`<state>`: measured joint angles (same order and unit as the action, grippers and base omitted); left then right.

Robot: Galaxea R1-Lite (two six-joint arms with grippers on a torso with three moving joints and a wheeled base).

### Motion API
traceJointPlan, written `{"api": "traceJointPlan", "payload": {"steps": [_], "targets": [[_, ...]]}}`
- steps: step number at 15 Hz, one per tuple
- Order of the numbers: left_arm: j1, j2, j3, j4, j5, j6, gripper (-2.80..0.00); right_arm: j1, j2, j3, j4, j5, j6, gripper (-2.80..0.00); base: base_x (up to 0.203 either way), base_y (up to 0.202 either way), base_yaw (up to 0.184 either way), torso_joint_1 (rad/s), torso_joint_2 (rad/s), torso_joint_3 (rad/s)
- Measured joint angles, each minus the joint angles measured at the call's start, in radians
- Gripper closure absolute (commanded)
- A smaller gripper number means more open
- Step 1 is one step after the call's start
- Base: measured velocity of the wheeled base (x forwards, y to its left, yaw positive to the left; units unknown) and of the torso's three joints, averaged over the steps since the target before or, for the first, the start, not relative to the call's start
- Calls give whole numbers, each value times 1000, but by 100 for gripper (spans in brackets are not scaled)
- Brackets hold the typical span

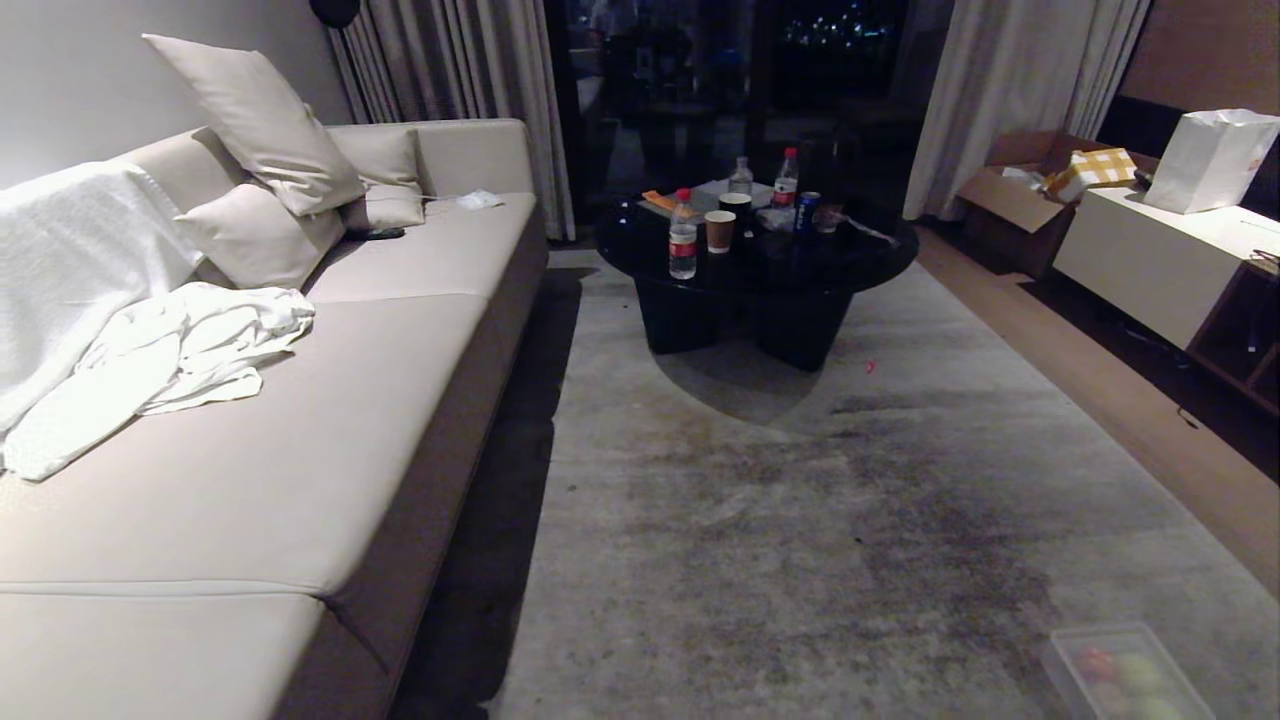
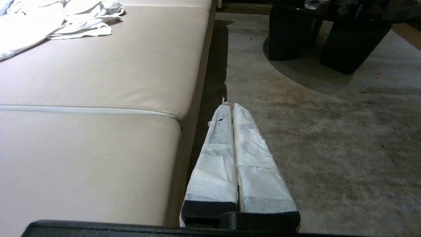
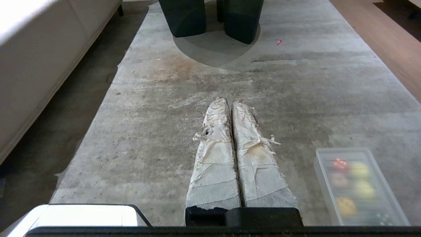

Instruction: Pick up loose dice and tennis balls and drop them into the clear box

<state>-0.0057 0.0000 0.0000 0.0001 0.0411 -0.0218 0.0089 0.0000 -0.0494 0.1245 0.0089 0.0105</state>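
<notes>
We see the clear box on the carpet, already holding coloured dice and tennis balls, just beside our right hand, which is clenched and empty; our left hand, also clenched, hangs farther off by the sofa.

Clear box on carpet, dice and tennis balls inside.

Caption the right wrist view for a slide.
Shut right gripper over the rug, clear box of dice and balls beside it.
</notes>
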Motion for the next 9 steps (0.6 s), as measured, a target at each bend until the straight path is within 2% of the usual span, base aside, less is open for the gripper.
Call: {"api": "traceJointPlan", "payload": {"steps": [9], "targets": [[0, 0, 0, 0, 4, -11, 0, 0, 0, 0, 0, 0, -1, 0, 0, 0, 0, 0, 0, 0]]}}
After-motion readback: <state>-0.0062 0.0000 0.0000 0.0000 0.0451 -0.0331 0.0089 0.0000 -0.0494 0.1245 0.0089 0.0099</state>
